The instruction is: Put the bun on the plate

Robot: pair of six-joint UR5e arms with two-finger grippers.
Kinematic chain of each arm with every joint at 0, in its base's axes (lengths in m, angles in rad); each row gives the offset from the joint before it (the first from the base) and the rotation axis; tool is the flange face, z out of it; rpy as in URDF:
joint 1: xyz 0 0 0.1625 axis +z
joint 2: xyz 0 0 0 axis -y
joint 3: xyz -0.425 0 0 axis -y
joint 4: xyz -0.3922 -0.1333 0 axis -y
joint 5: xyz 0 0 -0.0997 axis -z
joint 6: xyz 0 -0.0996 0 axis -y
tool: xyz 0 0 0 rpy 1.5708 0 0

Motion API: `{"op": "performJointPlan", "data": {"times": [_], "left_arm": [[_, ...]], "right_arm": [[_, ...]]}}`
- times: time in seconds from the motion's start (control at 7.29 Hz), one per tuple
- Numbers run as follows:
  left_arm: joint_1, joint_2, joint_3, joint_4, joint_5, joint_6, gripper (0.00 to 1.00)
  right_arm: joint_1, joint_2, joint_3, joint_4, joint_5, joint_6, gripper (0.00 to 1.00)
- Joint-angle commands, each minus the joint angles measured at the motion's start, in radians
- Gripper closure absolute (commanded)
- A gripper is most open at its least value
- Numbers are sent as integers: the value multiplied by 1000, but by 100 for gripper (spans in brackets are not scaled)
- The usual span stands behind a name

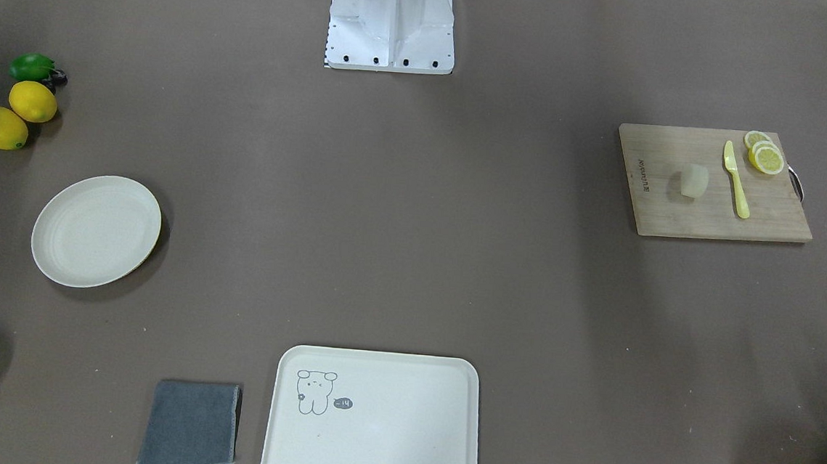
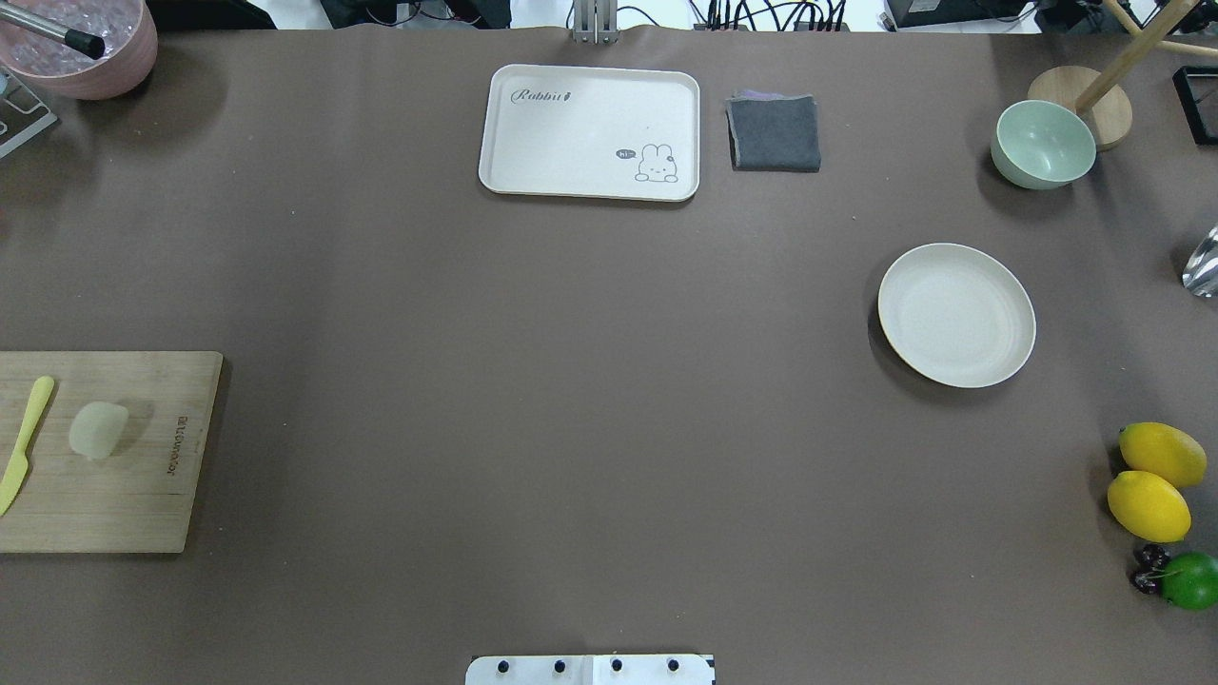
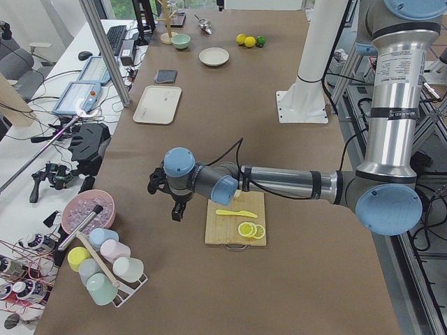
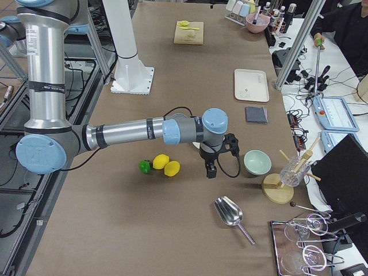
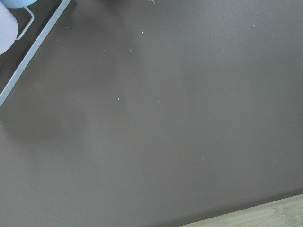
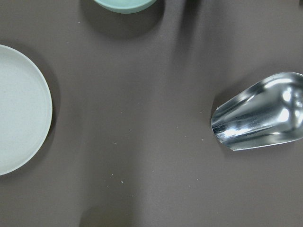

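The bun is a small pale lump lying on a wooden cutting board on the robot's left side, also seen as the bun. The plate, round, cream-white and bare, sits far across the table on the robot's right; the right wrist view catches the plate's rim. My left gripper hangs just past the board's outer end, apart from the bun. My right gripper hovers between the lemons and a green bowl. Both grippers are open.
A yellow knife and lemon slices share the board. Two lemons and a lime lie near the plate. A cartoon tray, grey cloth, green bowl, metal scoop and pink bowl stand around.
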Motion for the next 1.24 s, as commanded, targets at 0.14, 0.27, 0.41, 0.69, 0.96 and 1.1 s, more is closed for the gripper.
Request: {"op": "performJointPlan", "data": {"times": [0.14,0.27,0.41,0.69,0.96,1.1], "left_arm": [[2,5,-29,2,-1,-51,2],[7,7,-28,2,5,-51,2],[7,8,-29,0,5,-51,2],[8,20,-31,-17,5,-51,2],[13,20,-25,-31,-4,-47,2],[16,30,-28,-28,-4,-46,2]], "right_arm": [[-6,6,-8,2,1,0,0],[-6,6,-2,2,1,1,0],[-6,6,-8,2,1,0,0],[-6,6,-10,2,-3,-2,0],[-6,4,-11,2,-2,-2,0],[-9,3,-11,2,-2,-2,0]]}}
